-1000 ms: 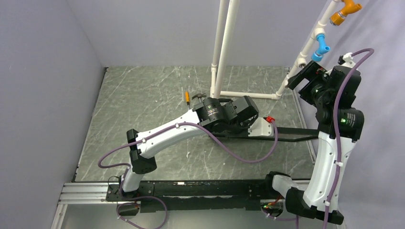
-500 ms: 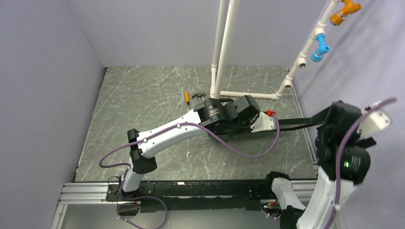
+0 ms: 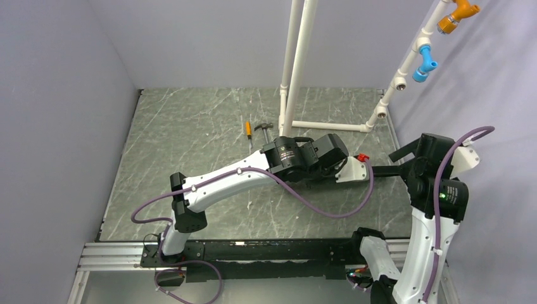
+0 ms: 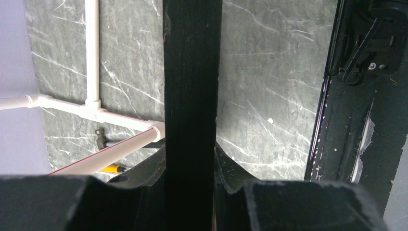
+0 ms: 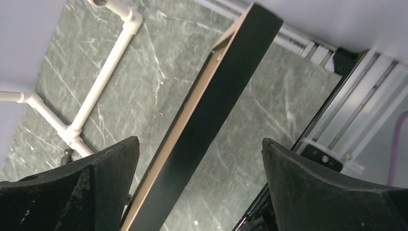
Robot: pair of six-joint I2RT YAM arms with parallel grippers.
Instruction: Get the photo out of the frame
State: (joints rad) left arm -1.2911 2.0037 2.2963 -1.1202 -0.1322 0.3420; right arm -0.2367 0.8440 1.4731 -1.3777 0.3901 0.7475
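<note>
The left gripper point(image 4: 190, 161) is clamped on the thin black frame point(image 4: 192, 86), which is turned on edge over the table point(image 3: 190, 133). The right gripper point(image 5: 199, 159) is spread wide, and the frame's other end passes between its fingers, touching neither. The frame's bare back shows only as a tan strip along the frame's side.

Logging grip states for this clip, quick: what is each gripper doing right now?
Left gripper: closed on the frame, clamping its edge.
Right gripper: open, jaws either side of the frame, not gripping it.
</note>
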